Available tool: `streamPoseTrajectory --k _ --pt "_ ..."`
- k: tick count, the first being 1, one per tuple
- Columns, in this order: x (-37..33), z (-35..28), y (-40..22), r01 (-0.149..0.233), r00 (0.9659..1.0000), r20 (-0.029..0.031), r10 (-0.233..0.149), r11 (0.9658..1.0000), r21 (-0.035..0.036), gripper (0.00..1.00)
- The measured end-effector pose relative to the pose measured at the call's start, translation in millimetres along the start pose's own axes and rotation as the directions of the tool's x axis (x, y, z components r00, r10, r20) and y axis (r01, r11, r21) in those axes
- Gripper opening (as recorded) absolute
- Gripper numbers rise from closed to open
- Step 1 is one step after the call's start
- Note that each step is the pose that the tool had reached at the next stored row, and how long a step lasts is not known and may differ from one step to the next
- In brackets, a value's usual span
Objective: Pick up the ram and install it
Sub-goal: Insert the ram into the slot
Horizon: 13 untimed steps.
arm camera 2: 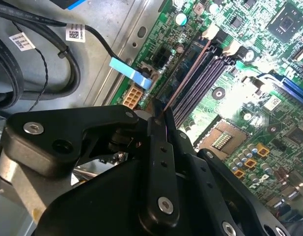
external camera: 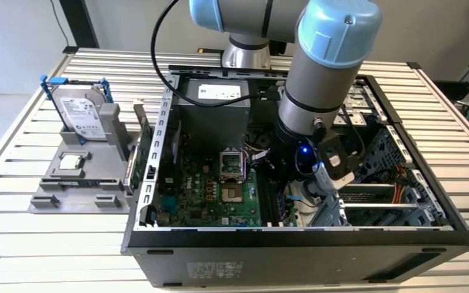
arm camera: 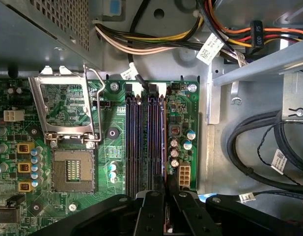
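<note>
My gripper [external camera: 283, 180] is down inside the open computer case [external camera: 300, 235], over the green motherboard [external camera: 210, 195]. In both wrist views the black fingers [arm camera 2: 158, 147] are shut on the ram [arm camera 2: 186, 77], which shows edge-on as a thin strip. The ram [arm camera: 165, 164] runs in line with the memory slot nearest the board's edge, beside the other dark slots [arm camera: 134, 137]. My gripper [arm camera: 166, 191] holds it near the middle. I cannot tell whether the ram is seated in the slot or just above it.
The processor socket [arm camera: 72, 169] lies bare with its metal frame [arm camera: 68, 108] raised. Black cables [arm camera: 259, 142] and a drive cage [external camera: 381, 183] crowd the side by the slots. Outside the case, a hard drive [external camera: 83, 113] and a processor chip [external camera: 71, 162] sit on a grey stand [external camera: 80, 198].
</note>
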State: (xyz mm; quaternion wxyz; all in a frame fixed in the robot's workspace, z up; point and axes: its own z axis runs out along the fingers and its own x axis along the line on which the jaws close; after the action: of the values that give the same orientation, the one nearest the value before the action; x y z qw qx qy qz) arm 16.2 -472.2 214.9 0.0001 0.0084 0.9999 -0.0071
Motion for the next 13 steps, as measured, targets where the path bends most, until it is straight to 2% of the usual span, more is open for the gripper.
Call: streamPoseTrajectory --k 4,8,13 --pt "0.1 -3.2 0.0 -0.002 1.0000 -0.0001 0.002 1.0000 0.0017 0.00" --pt "0.3 -10.0 -0.1 -0.004 1.0000 -0.0002 0.004 1.0000 0.0026 0.00" --pt "1.7 -10.0 0.6 -0.015 0.9999 -0.0002 0.015 0.9999 0.0025 0.00"
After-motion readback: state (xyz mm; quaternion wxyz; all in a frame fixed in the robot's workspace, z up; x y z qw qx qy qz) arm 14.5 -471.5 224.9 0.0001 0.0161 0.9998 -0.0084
